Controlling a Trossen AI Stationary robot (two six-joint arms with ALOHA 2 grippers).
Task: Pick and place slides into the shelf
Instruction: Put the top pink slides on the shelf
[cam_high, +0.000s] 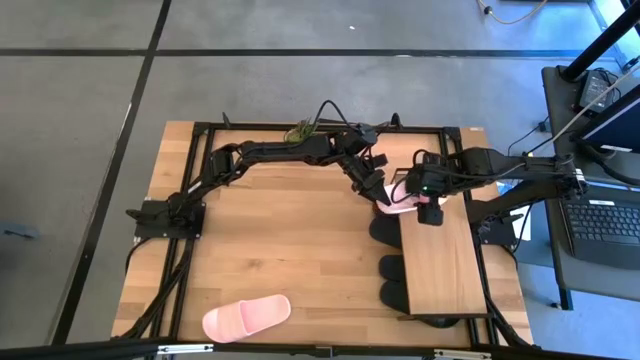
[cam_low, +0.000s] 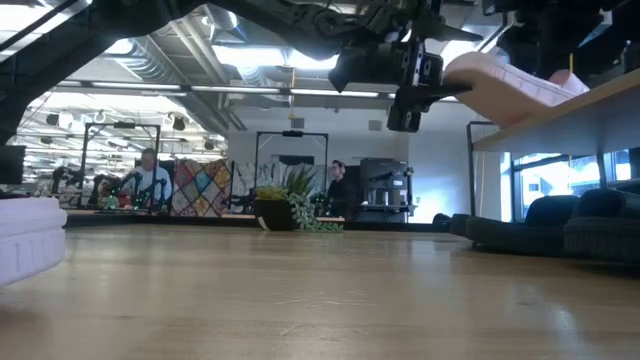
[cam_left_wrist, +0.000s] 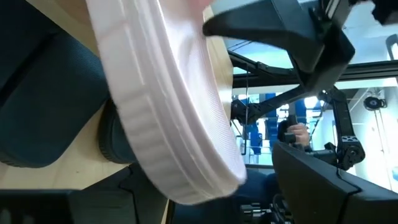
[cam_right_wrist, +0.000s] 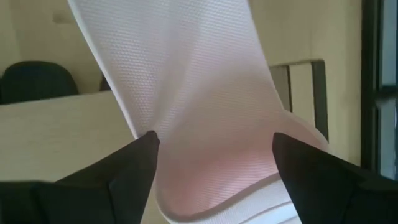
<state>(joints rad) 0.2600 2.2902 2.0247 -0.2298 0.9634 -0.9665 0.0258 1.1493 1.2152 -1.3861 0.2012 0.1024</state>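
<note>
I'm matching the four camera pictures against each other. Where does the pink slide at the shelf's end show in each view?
High: pink slide at the shelf top's far end, between both grippers.
Low: upper right, tilted on the shelf board.
Left wrist: ridged sole fills the centre.
Right wrist: fills the frame.
Shared landmark: the shelf's light board.

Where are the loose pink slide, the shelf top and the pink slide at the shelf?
loose pink slide (cam_high: 247, 317), high view, middle of its footbed.
shelf (cam_high: 442, 268), high view, bare top board.
pink slide at the shelf (cam_right_wrist: 186, 99), right wrist view, textured surface.
</note>
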